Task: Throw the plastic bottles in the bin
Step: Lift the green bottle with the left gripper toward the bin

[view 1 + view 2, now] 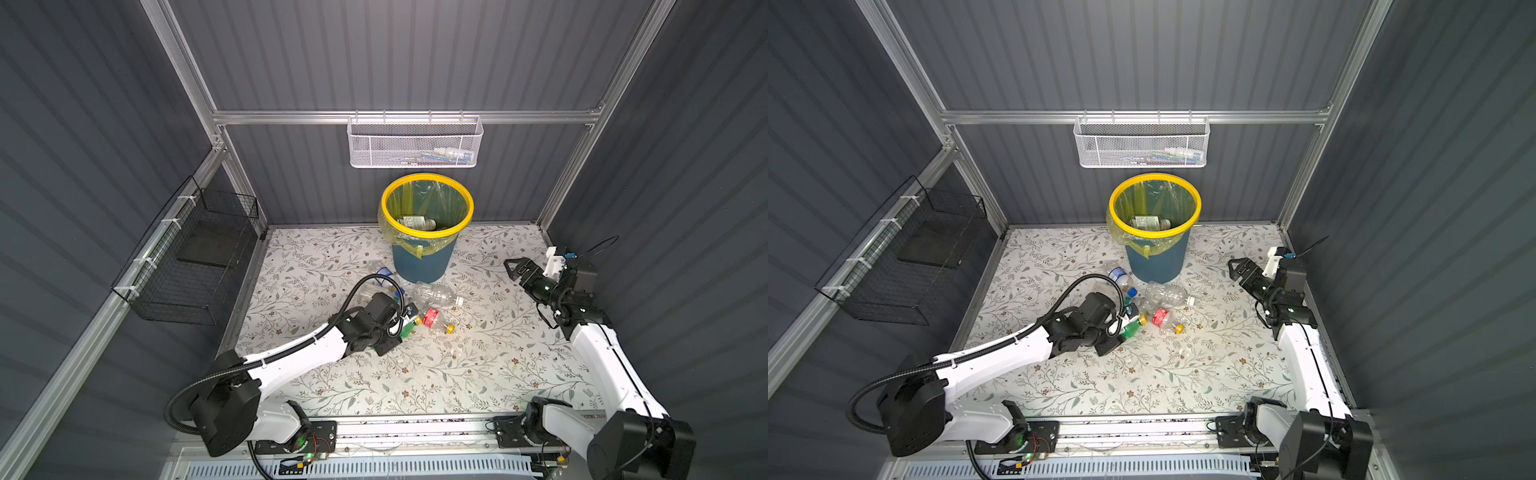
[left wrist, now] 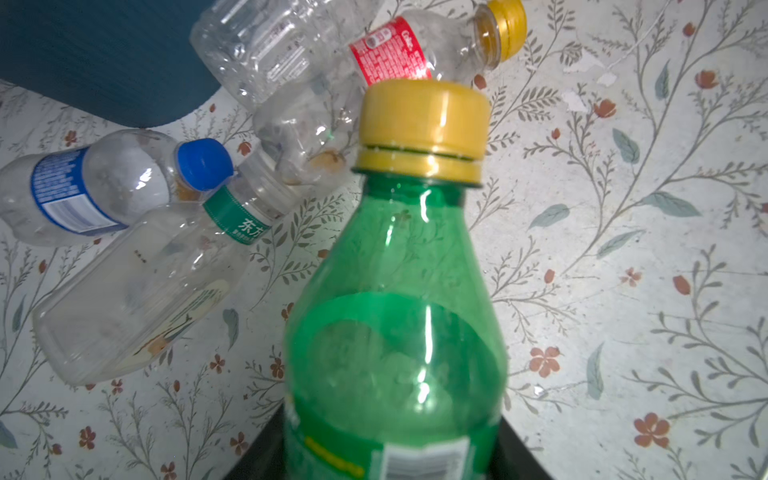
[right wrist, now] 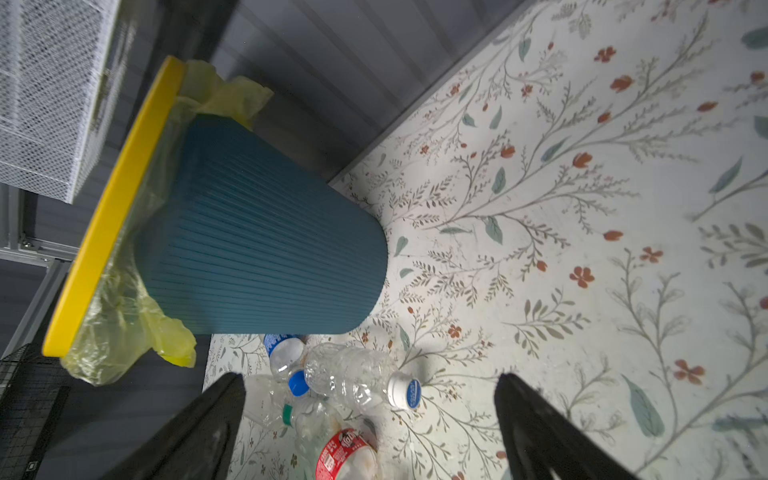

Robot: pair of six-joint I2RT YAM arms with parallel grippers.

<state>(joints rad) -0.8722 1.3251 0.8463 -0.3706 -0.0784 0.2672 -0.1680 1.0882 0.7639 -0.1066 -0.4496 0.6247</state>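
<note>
My left gripper [image 2: 390, 453] has closed on the green bottle [image 2: 395, 324]; its dark jaws press both sides at the bottom of the left wrist view. The bottle's yellow cap points at the red-label bottle [image 2: 390, 50]. The bin [image 1: 419, 266] stands at the upper centre in both top views, against the back wall, with one bottle [image 1: 415, 222] already lying inside. Between my catch and the bin lies a heap: a big clear bottle [image 1: 436, 295] with a white cap, a blue-label bottle [image 2: 70, 191] by the bin's foot, and a green-band bottle [image 2: 137, 291] touching it. My right gripper [image 3: 369, 376] hangs wide open and empty at the right edge of the table [image 1: 478, 374], facing the bin. A white basket [image 1: 415, 143] hangs above the bin; a black basket [image 1: 199, 257] hangs on the left wall.
</note>
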